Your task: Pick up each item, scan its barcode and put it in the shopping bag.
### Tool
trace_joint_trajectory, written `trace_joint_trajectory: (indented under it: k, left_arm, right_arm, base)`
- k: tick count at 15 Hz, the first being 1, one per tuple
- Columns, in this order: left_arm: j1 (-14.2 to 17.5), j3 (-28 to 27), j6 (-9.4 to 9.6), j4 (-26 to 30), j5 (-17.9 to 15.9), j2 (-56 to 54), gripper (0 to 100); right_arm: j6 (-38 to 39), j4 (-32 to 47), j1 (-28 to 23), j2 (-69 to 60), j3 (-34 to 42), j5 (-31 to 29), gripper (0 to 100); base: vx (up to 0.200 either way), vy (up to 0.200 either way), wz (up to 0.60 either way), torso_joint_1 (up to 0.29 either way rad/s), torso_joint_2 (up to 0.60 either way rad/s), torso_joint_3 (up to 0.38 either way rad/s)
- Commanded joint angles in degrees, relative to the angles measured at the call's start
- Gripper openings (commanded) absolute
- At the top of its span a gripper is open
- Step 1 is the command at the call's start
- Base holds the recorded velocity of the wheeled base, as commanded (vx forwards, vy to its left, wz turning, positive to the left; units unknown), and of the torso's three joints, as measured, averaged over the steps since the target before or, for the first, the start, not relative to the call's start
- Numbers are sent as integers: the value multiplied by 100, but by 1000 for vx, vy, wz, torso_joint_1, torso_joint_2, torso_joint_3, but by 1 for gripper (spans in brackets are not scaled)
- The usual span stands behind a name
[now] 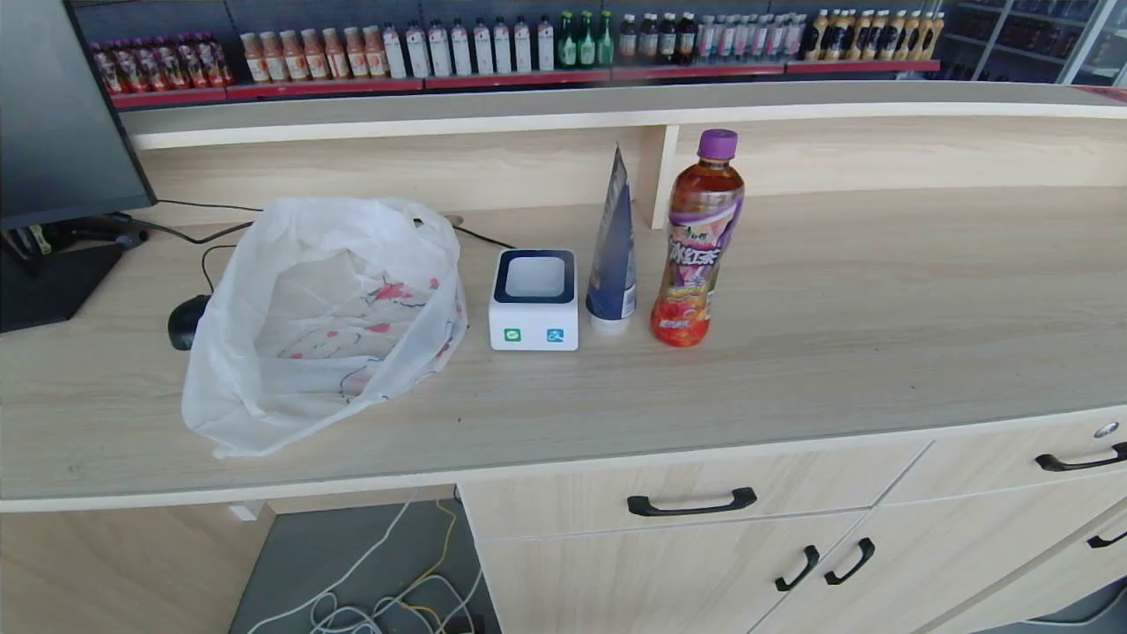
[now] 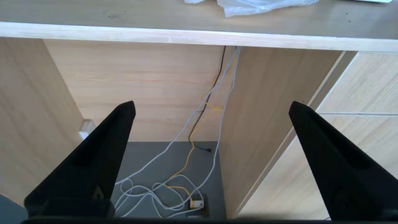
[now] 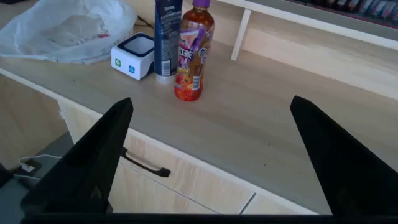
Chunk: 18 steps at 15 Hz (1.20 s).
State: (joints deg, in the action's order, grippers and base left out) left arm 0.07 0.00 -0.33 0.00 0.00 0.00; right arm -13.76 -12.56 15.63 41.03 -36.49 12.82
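On light wood table (image 1: 880,308), centre-left of head frame: white plastic shopping bag (image 1: 321,317), lying open. Right of it in row: white square scanner box (image 1: 534,299), blue tube (image 1: 613,255) standing on white cap, red tea bottle (image 1: 698,246) with purple cap, upright. Fingers of left gripper (image 2: 211,106) spread, grasping nothing, out past table's front edge and above table height. Fingers of right gripper (image 3: 211,101) released too, well apart from bottle.

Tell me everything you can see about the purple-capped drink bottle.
The bottle is clear plastic holding reddish-brown drink, with a purple screw cap and a purple-pink label around its middle. It stands upright, cap on, on the wooden counter, close to the right of the blue tube; whether they touch is unclear. Nothing holds it.
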Motion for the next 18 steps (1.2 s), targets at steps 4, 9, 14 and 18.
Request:
trace_joint_trajectory:
  k: [4, 9, 14, 18]
  left_arm:
    - [1, 0, -2, 0, 0, 0, 100]
    - [1, 0, -2, 0, 0, 0, 100]
    - [1, 0, -2, 0, 0, 0, 100]
    - [1, 0, -2, 0, 0, 0, 100]
  right_arm:
    - [-127, -98, 617, 1548, -1317, -17, 100]
    - [14, -124, 2120, 2084, -1396, -1739, 100]
    - [93, -572, 3025, 2972, -1853, -3489, 100]
    - [471, -2058, 3640, 4264, -2337, -4728, 100]
  base:
    - [0, 0, 0, 0, 0, 0]
    - [0, 0, 0, 0, 0, 0]
    - [0, 0, 0, 0, 0, 0]
    - [0, 0, 0, 0, 0, 0]
